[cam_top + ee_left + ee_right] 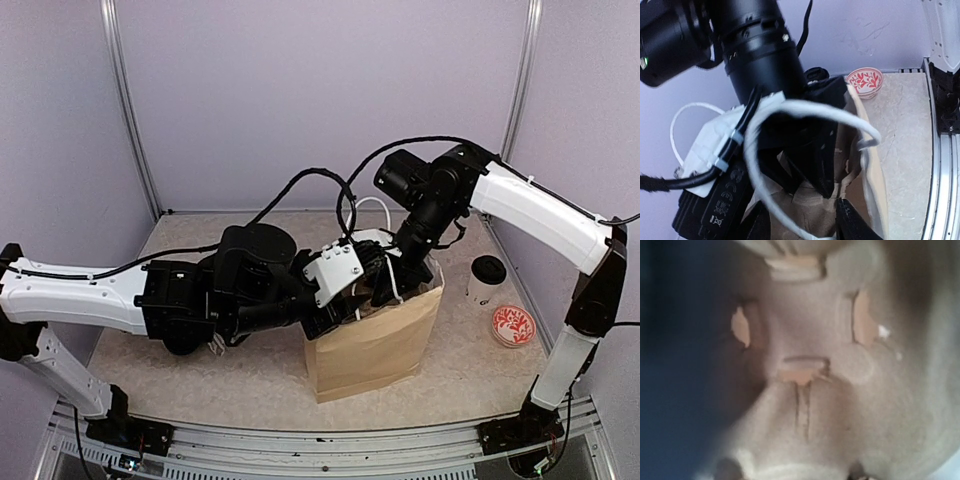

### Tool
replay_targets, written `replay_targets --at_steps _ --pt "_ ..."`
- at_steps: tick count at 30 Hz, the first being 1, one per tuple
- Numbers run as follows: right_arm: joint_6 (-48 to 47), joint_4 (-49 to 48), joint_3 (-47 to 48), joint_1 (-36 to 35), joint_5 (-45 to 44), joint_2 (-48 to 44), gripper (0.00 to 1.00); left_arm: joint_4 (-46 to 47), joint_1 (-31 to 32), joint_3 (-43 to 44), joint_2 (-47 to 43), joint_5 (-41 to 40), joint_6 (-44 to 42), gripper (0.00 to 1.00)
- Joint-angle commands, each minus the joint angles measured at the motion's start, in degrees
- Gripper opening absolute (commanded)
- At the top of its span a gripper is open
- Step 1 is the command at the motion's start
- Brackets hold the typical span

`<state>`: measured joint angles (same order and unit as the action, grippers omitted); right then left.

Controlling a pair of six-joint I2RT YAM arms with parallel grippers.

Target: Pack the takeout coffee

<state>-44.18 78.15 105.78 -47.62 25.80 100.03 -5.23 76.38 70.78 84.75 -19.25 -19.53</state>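
**OP:** Left side?

**OBS:** Your left claw is at the mouth of the brown paper bag. Its fingers are parted and clamp nothing. The bag's white handle loops across the gap. Can't tell whether it touches either finger.

**OP:** Right side?

**OBS:** Your right claw reaches down into the bag from the far right. The bag's rim hides its tips from above. The left wrist view shows only dark finger shapes inside. Your right wrist camera is pressed close to a pale moulded pulp surface with slots, badly blurred. That claw stands about a quarter open, but I can't tell whether it has hold of anything.

**OP:** The coffee?

**OBS:** One takeout coffee cup, white with a black lid, stands upright on the table. It is right of the bag, apart from it and clear of both claws. A red-patterned bowl sits near the cup, closer to you. Whether any cup is inside the bag is not visible.
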Motion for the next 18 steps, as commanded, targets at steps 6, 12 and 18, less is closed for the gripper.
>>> replay_targets --at_steps 6,12,18 --pt "-2.4 0.8 -1.0 -0.4 -5.9 -0.4 0.12 -6.4 6.5 8.2 -7.4 -5.1 -0.3 0.56" --pt "-3.8 0.7 -2.8 -0.4 -11.6 -0.4 0.12 0.0 2.3 2.2 -17.6 -6.9 2.3 0.63" --pt "-4.3 0.7 -4.3 -0.5 -13.2 -0.3 0.13 4.7 -6.2 -4.8 -24.0 -0.7 7.7 0.64"
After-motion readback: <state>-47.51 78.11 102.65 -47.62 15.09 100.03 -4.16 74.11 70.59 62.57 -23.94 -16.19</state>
